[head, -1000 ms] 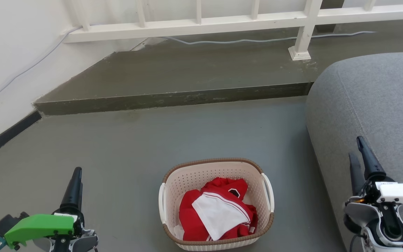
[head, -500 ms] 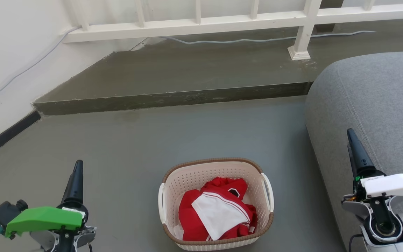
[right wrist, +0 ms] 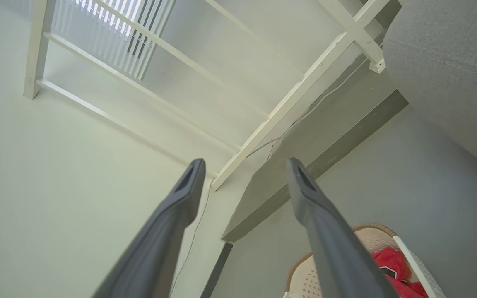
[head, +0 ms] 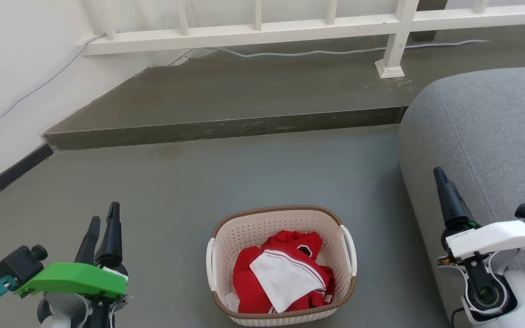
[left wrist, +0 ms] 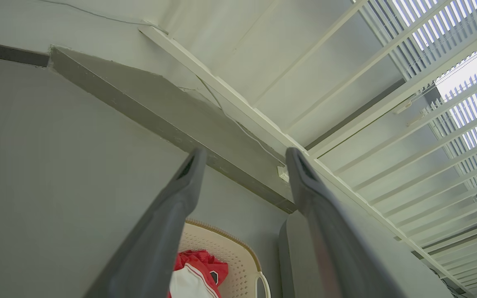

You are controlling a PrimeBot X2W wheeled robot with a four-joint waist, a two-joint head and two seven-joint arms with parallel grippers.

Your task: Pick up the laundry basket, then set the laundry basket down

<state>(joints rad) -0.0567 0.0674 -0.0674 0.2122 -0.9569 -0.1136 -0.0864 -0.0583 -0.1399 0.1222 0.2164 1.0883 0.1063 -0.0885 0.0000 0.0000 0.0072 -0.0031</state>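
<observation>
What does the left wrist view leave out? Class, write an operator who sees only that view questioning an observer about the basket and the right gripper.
Operator: Is anything gripping the basket?
Observer: No; head view shows the laundry basket standing on the floor, apart from both the left gripper and right gripper.
Operator: Is the right gripper open?
Observer: Yes; right wrist view shows its fingers spread, holding nothing.

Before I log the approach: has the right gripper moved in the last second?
Yes. The right gripper has shifted left against the sofa, toward the basket.
</observation>
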